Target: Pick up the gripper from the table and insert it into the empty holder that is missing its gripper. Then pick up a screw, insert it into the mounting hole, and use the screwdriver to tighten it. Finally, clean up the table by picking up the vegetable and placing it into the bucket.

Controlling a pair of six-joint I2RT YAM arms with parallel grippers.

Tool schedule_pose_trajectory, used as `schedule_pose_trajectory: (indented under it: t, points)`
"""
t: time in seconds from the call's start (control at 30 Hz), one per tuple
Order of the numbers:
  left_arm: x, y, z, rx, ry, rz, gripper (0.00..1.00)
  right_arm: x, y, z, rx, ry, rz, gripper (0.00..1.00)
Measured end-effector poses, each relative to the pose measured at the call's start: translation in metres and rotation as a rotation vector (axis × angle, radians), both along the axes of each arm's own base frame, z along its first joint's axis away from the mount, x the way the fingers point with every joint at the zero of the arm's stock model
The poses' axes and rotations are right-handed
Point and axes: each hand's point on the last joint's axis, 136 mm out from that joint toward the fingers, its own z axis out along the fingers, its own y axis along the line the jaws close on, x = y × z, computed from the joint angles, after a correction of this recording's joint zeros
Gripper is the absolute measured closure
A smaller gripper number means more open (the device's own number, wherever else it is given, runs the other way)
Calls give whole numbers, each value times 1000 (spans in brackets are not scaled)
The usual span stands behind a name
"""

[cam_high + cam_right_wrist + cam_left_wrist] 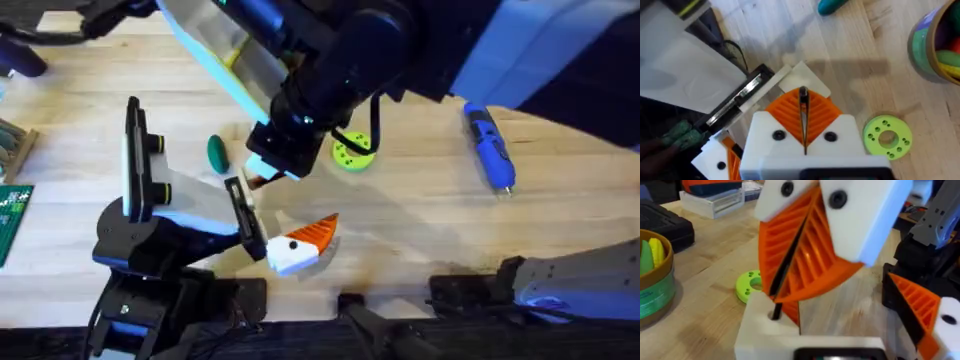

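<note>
My right gripper (774,300) reaches across the table, its orange ribbed pads shut on a thin dark screw (775,309). The screw's tip stands at a hole in the plain white holder (765,332), which is one finger of my left gripper (285,215). That gripper's other finger (300,245) is white with an orange tip and stands far from the holder, so it is open. A strip of orange shows on the holder beside the hole; I cannot tell whether it is the gripper wedge. The dark green vegetable (217,152) lies left of my right gripper. The blue screwdriver (488,148) lies at the right. The bucket (935,45) holds colourful pieces.
A bright green disc with holes (352,153) lies just right of my right gripper. A green circuit board (12,220) sits at the left edge. In the left wrist view a black case (665,225) and a white box (715,202) stand behind the bucket.
</note>
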Motion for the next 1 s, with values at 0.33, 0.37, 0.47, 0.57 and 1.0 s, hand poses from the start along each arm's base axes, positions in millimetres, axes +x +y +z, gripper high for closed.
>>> schedule_pose_trajectory:
  t: [0.33, 0.37, 0.47, 0.57, 1.0]
  points:
    - [0, 0, 0, 0, 0, -2, 15, -2, 4, -4, 3, 19, 10, 993]
    - [0, 0, 0, 0, 0, -3, 16, -2, 5, -6, 1, 21, 11, 993]
    - [-1, 0, 0, -2, 6, -3, 15, -1, 6, -9, -4, 24, 11, 993]
    - [-1, 0, 0, -2, 5, -3, 15, -1, 6, -9, -5, 25, 11, 993]
    - [0, 0, 0, 1, -3, -3, 15, 5, -14, -4, -42, 19, -36, 7]
